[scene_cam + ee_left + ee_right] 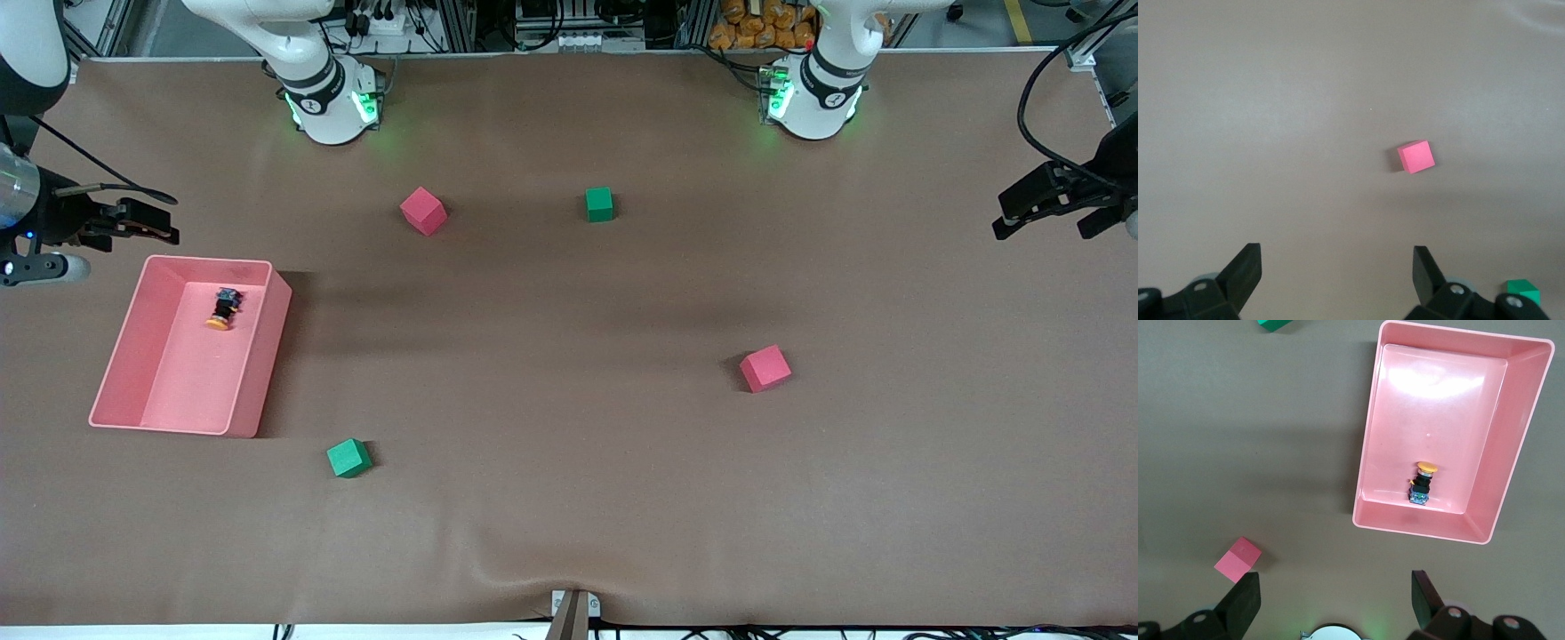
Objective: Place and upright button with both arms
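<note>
A brown table seen from above, with 2 white Franka arms based along its top edge. The button [223, 308], a tiny push-button with an orange cap and black body, lies on its side inside a pink tray [258, 364] at the right arm's end of the table, close to the tray wall farthest from the front camera, cap pointing toward that camera. The right gripper [142, 222] hangs in the air just outside that same tray wall, its 2 fingers spread wide and holding nothing. The left gripper [1049, 206] waits over the left arm's end of the table, fingers also spread apart and empty.

Likely risks: the button sits so near the tray wall that a descending finger could strike the rim or wall, shoving the tray. Being small and round-capped, it may also roll or squirt out of a pinch, or topple again once stood up.

Counted: 1 button, 1 tray, 2 pink-red cubes [423, 211] [765, 368], 2 green cubes [599, 204] [348, 458], 2 arms
</note>
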